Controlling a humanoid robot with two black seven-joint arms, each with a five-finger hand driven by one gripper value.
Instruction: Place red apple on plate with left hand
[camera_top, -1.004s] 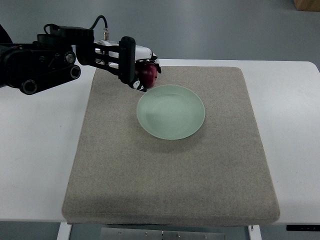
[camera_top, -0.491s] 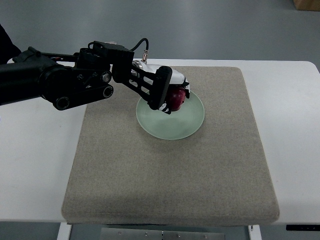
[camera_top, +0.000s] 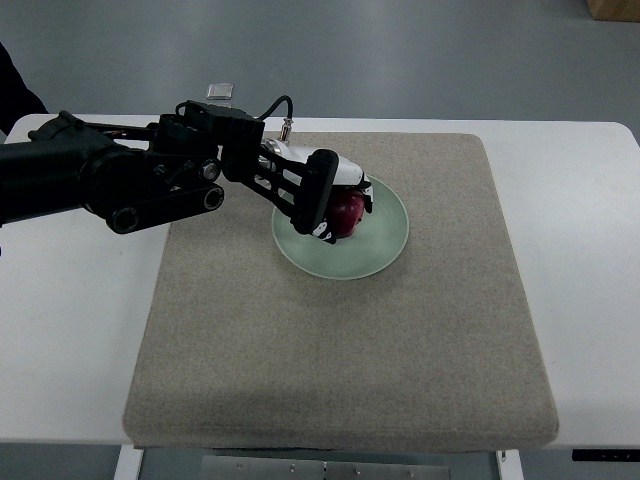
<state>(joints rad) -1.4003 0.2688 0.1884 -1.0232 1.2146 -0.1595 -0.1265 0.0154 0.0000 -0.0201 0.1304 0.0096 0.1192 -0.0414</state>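
Observation:
A pale green round plate (camera_top: 385, 235) lies on the grey mat, a little behind its middle. My left hand (camera_top: 338, 205) reaches in from the left edge on a black arm and hangs over the plate's left half. Its white and black fingers are curled around a dark red apple (camera_top: 347, 213), which sits low over the plate. I cannot tell whether the apple touches the plate. The hand hides the apple's left side and part of the plate's rim. The right arm does not show.
A thick grey mat (camera_top: 340, 340) covers most of the white table (camera_top: 580, 220). White table surface shows on both sides of the mat. A small pale object (camera_top: 221, 90) lies on the floor behind the table.
The left hand carried the apple right and toward me, from behind the plate's left rim to over the plate, then sank slightly. The fingers stay closed on the apple.

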